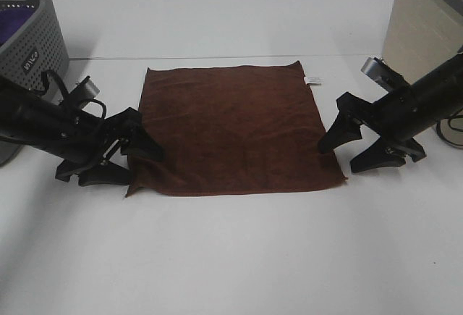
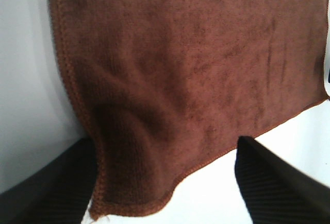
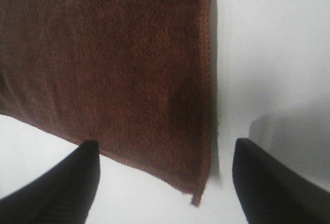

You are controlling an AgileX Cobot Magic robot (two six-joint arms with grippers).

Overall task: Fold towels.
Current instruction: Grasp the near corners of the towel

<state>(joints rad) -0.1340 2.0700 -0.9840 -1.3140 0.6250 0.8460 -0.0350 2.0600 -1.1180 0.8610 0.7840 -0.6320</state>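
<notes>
The dark reddish-brown towel (image 1: 235,130) lies flat and unfolded on the white table, with a small white tag (image 1: 313,80) at its far right corner. My left gripper (image 1: 130,161) is open at the towel's near left corner, fingers astride that corner (image 2: 129,203). My right gripper (image 1: 354,148) is open just beside the towel's right edge near its near right corner (image 3: 198,195). In both wrist views the towel (image 2: 196,64) (image 3: 103,64) lies between the open black fingers (image 2: 273,183) (image 3: 56,188). Neither gripper holds anything.
A grey perforated laundry basket (image 1: 32,47) stands at the far left with purple cloth inside. A beige box or panel (image 1: 423,25) stands at the far right. White table (image 1: 231,257) lies in front of the towel.
</notes>
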